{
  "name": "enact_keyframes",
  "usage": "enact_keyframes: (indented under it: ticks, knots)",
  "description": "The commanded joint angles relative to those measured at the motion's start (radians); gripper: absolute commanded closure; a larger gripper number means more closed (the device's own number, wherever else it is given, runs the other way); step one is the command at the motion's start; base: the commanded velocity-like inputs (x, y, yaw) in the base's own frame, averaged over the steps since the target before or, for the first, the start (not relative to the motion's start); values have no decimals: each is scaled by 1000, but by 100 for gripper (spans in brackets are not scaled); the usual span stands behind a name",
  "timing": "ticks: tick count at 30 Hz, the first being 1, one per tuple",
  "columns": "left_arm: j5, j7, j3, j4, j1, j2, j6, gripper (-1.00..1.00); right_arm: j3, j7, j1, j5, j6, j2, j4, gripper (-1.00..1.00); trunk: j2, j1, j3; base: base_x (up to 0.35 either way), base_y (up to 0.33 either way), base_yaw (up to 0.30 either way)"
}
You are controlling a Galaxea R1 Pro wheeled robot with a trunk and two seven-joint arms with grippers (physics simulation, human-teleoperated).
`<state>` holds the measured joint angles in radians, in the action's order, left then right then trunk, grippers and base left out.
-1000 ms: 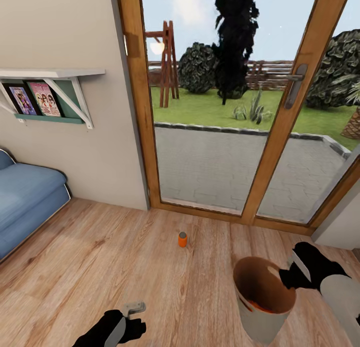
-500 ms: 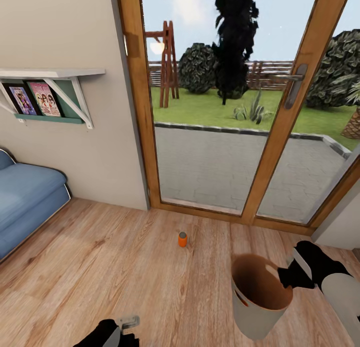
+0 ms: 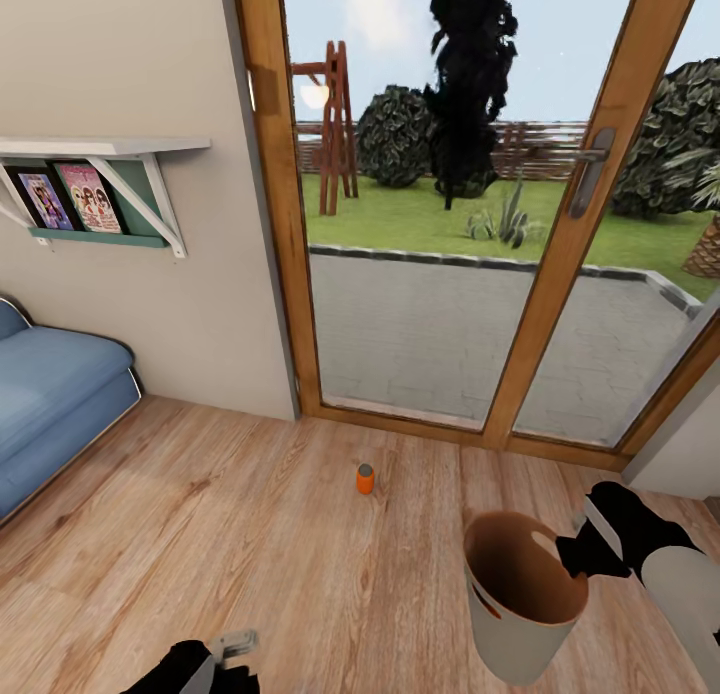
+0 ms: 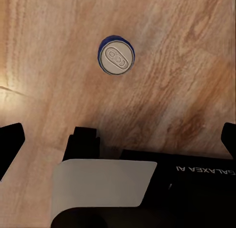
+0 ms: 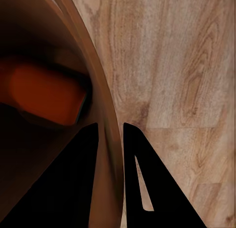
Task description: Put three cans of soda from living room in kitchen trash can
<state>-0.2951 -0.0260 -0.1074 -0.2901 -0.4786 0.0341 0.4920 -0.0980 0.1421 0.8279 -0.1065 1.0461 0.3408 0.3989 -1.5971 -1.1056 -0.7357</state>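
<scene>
The right gripper [image 5: 110, 134] is clenched on the rim of the round tapered bin [image 3: 500, 629], grey outside and wood-toned orange-brown inside; one finger sits inside the wall, the other outside. In the head view the bin is carried at about 5 o'clock, slightly tilted. An orange object lies at its bottom; it may be a can, but this cannot be confirmed.

The left gripper [image 4: 118, 139] hangs released, fingers spread wide, directly above a dark blue cylindrical soda can [image 4: 115, 55] with a grey pull-tab top. This can stands upright on the pale plank floor [image 3: 250, 534].

Recommended procedure: centre the blue can between the fingers, descend vertically, and close on the mid-body only. A skewed approach risks tipping the can.

An orange soda can with a grey top [image 3: 365, 479] stands upright at 6 o'clock, near the wood-framed glass door [image 3: 560, 244].
</scene>
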Motion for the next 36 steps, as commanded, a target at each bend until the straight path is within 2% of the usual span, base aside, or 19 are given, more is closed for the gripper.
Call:
enact_keyframes:
  ticks: [1,5,11,24,36]
  knots:
    - [0,11,0,0,0,3,-1,-100,2,5,0,-25,1,0,0,100,0,0,0,0,0,0]
    - [0,44,0,0,1,13,-16,-100,2,5,0,-24,1,-1,0,100,0,0,0,0,0,0]
    - [2,56,0,1,1,16,-47,-100,-1,5,0,-24,1,-3,0,100,0,0,0,0,0,0]
    - [2,54,0,2,4,44,-76,-100,-2,5,0,-23,1,-3,0,100,0,0,0,0,0,0]
    - [4,52,0,3,6,54,-102,-100,-6,6,-1,-21,1,-2,0,100,0,0,0,0,0,0]
